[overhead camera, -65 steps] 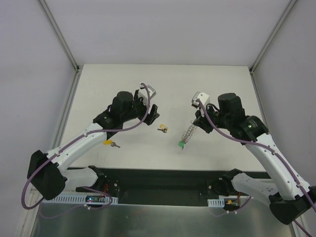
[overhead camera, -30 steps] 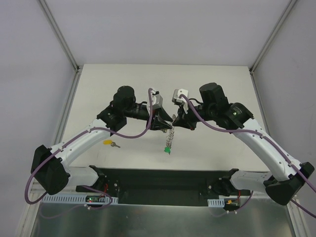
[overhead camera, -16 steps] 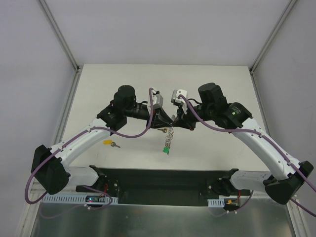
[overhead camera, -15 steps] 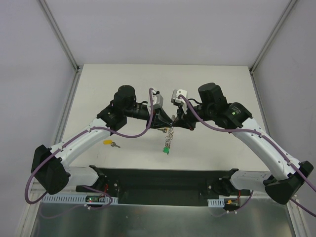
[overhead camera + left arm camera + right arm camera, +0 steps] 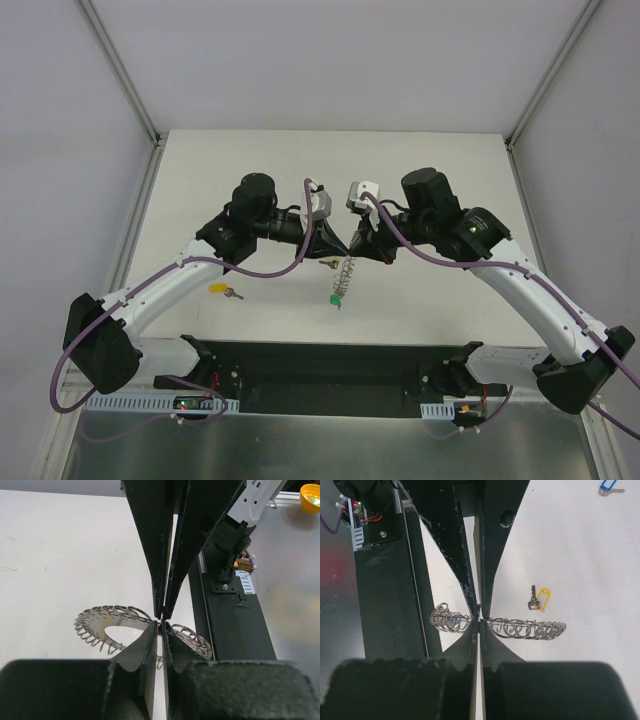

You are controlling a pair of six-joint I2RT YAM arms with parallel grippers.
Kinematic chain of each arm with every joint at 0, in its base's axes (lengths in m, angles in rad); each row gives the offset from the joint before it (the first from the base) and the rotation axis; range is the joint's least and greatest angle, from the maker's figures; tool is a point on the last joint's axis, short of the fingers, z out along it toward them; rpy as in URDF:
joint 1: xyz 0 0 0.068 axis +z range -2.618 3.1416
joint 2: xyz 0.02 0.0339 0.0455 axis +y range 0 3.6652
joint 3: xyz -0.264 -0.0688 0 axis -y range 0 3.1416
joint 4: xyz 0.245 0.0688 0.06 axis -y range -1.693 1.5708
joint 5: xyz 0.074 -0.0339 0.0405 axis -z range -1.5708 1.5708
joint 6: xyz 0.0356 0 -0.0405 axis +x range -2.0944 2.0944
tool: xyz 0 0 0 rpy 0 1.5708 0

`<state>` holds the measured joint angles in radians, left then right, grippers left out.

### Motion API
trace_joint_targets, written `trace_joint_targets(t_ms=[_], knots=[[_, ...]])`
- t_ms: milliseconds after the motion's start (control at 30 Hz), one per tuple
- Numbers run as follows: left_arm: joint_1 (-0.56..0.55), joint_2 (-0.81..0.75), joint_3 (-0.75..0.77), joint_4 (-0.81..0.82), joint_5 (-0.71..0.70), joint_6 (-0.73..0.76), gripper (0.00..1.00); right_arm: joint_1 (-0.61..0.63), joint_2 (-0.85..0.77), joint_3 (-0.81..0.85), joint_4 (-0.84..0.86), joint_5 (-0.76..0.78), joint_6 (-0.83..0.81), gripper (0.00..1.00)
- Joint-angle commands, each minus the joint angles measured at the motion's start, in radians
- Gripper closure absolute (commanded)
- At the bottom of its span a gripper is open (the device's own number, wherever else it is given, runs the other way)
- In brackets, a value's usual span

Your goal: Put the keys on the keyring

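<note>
The keyring, a grey ring edged with small wire loops, hangs in mid-air over the table's middle, held from both sides. My right gripper is shut on its rim. My left gripper faces it tip to tip, its fingers pinched on the same stretch of rim. The keyring shows flat in the left wrist view and edge-on in the right wrist view. A green-headed key dangles from its lower end. A yellow-headed key lies on the table beneath.
Another yellow-headed key lies on the white table near the left arm. A blue-headed key lies farther off. The black base strip runs along the near edge. Walls enclose the table's sides and back.
My left gripper's jaws have closed onto the keyring rim opposite the right gripper. The ring and green key shifted slightly; the right gripper stayed shut.
</note>
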<state>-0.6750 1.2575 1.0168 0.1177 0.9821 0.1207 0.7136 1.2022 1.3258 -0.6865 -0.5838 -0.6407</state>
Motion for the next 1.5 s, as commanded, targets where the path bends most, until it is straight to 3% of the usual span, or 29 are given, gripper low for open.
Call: trace_joint_targets(t_ms=[0,167,200,233,300,333,433,567,633,867,1133,1267,1467], knots=[[-0.009,0.000,0.031,0.013,-0.008,0.011,0.97,0.004,-0.032,0.039,0.042,-0.036,-0.017,0.99],[-0.009,-0.021,0.022,0.013,-0.055,0.034,1.00,0.004,-0.035,0.027,0.045,-0.045,-0.010,0.96],[-0.009,-0.029,0.003,0.011,-0.071,0.048,1.00,0.004,-0.038,0.023,0.050,-0.044,-0.002,0.92],[-0.009,-0.049,-0.007,0.011,-0.086,0.065,1.00,0.004,-0.050,0.013,0.082,-0.034,0.010,0.80],[-0.008,-0.078,-0.055,0.011,-0.141,0.131,1.00,0.003,-0.075,-0.032,0.132,-0.005,0.065,0.70],[-0.009,-0.093,-0.073,0.011,-0.161,0.152,1.00,-0.006,-0.085,-0.048,0.187,0.033,0.087,0.59],[-0.009,-0.156,-0.147,0.002,-0.250,0.229,1.00,-0.051,-0.105,-0.088,0.258,0.062,0.182,0.52],[-0.009,-0.251,-0.234,-0.006,-0.351,0.281,1.00,-0.097,-0.079,-0.120,0.327,0.091,0.292,0.51],[-0.009,-0.308,-0.293,-0.006,-0.426,0.289,1.00,-0.095,-0.050,-0.142,0.359,0.161,0.326,0.40],[-0.001,-0.506,-0.451,-0.018,-0.601,0.283,1.00,-0.094,0.123,-0.197,0.464,0.348,0.381,0.40],[0.000,-0.725,-0.573,-0.059,-0.688,0.258,1.00,-0.026,0.463,-0.073,0.463,0.508,0.381,0.43],[-0.001,-0.774,-0.593,-0.088,-0.733,0.266,1.00,0.019,0.635,0.034,0.443,0.548,0.389,0.44],[-0.001,-0.791,-0.612,-0.090,-0.773,0.266,1.00,0.072,0.764,0.113,0.401,0.621,0.397,0.46]])
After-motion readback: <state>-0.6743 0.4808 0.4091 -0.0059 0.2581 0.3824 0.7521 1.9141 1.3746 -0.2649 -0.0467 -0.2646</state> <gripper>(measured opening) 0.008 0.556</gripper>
